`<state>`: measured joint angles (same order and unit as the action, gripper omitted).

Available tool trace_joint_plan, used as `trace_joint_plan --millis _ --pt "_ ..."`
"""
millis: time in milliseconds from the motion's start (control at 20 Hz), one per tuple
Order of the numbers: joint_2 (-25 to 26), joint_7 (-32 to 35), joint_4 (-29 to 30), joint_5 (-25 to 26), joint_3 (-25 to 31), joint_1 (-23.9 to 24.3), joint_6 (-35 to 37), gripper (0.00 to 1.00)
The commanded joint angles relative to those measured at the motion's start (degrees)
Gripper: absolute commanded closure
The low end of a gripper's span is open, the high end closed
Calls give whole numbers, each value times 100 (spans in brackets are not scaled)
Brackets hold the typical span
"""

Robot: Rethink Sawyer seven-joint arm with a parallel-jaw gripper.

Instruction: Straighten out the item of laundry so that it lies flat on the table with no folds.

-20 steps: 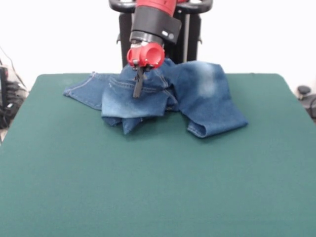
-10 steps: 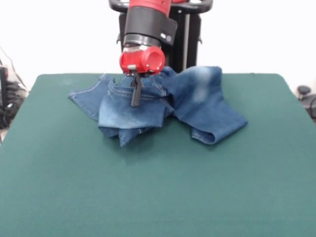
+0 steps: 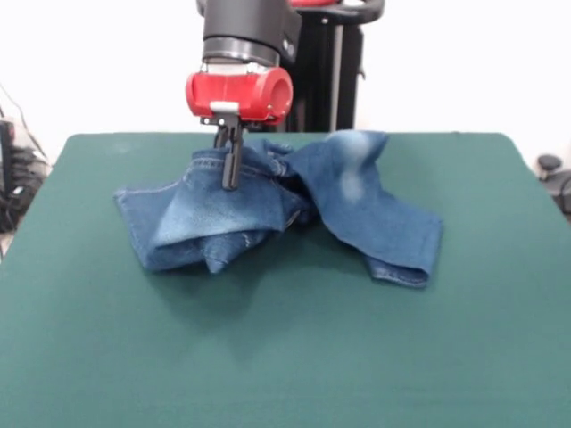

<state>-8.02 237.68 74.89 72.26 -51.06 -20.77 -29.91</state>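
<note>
Jaws (image 3: pixel 231 174) clamped on jeans (image 3: pixel 268 209) waistband | risen, dragged toward 6 o'clock | jeans tented, bunched on desk (image 3: pixel 285 357) | unfolding underway

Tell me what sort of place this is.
Probably a robotics lab or test bench: a red and black arm whose tool pinches a pair of jeans over a green-topped table, against a plain white wall.
</note>
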Motion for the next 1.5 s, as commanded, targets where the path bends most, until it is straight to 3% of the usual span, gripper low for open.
trace_joint_plan --millis 50,400,750,800,1100,1300,1500 --pt "159 2266 -899 479 221 -255 537 100" --pt "74 2203 -739 400 561 -201 487 100" --pt "143 2168 -671 432 522 -282 455 100" --pt "85 2015 -640 331 596 -236 521 0" --pt "-24 2129 -586 288 653 -214 503 0" --pt "170 3088 -583 795 443 -430 9 0" --pt "141 3158 -300 860 409 -556 17 0"
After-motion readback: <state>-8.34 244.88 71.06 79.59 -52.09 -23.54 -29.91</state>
